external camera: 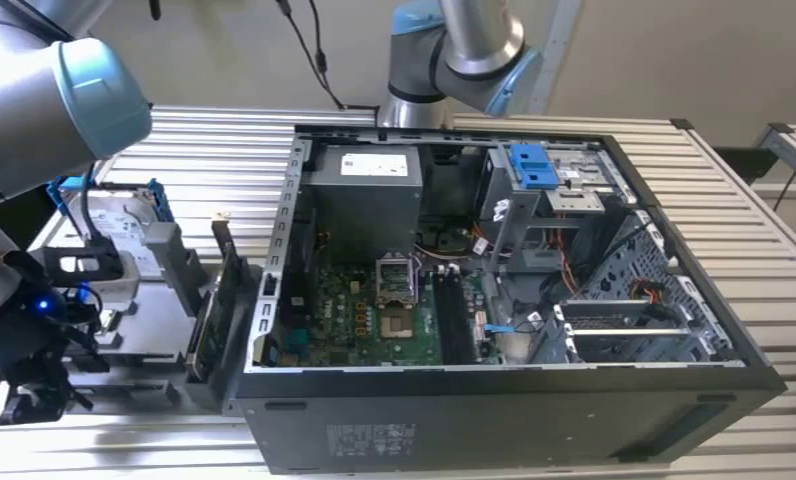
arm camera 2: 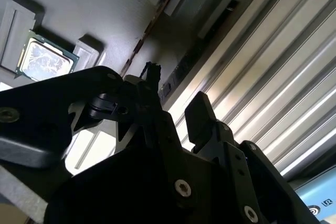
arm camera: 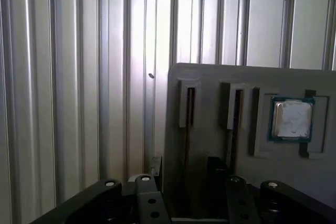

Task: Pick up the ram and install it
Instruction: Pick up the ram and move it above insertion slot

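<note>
Gripper point(arm camera: 185, 169) is hovering open and empty over the grey slotted holder point(arm camera: 210, 77).
Slim flat ram point(arm camera: 187, 111) is standing edge-up in its slot, likely exposing both faces for gripping.

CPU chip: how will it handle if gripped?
CPU chip looks flat and stiff, so unlikely to roll or tip. Its shiny lid is probably slippery; recessed in the grey holder, its edges may be hard to grip.

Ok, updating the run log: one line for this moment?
gripper: open, aligned with ram | ram: on edge in gray holder slot, not lifted | CPU: in same holder | computer case: open
</note>
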